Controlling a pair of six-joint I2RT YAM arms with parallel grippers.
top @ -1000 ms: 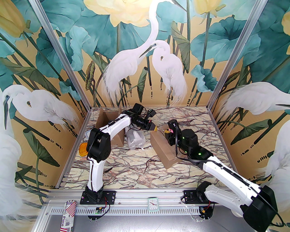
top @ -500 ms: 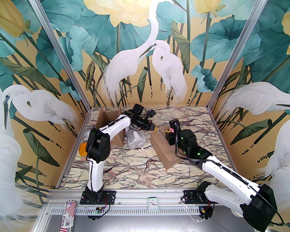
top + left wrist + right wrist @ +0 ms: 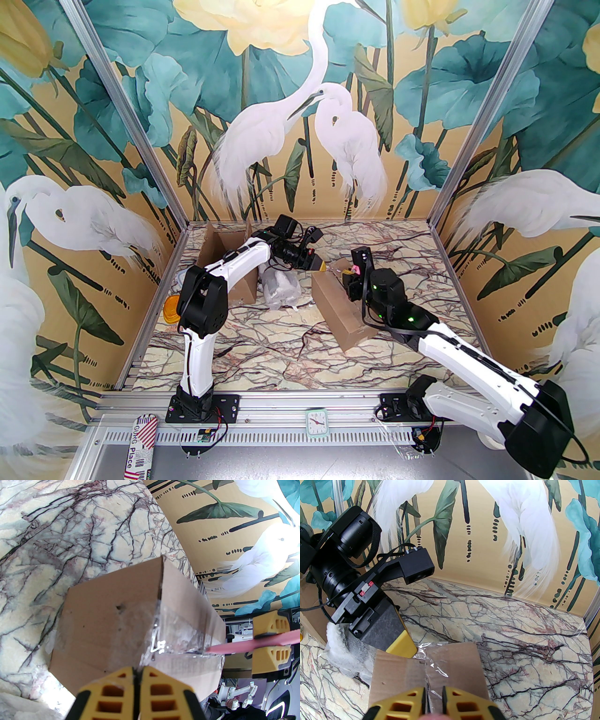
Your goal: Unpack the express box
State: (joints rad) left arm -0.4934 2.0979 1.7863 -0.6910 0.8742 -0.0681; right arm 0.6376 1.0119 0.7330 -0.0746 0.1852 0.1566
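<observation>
Surface: we see a marble-patterned table [image 3: 262, 347] with dark veins
Room: a mural [image 3: 300, 117] of white herons and lotus leaves covers three walls, with aluminium posts [image 3: 473, 122] at the corners
Express box [image 3: 340, 309]: brown cardboard, mid-table between the arms, its far end raised, clear tape [image 3: 178, 634] wrinkled over the top seam
Left gripper [image 3: 137, 669]: at the box's far end, and we find its yellow fingers pressed together on a strand of that tape
Right gripper [image 3: 269, 637]: just beside the same end, fingers clamped on a pink strip [image 3: 234, 646] whose tip meets the tape
Around: an open carton [image 3: 220, 253] at far left, a plastic bag [image 3: 280, 288] of white filling near the box, an orange thing [image 3: 172, 310] at the left edge, a small clock [image 3: 318, 423] on the front rail
In the way: the left arm [image 3: 234, 262] crosses in front of the carton, so we cannot see inside it
</observation>
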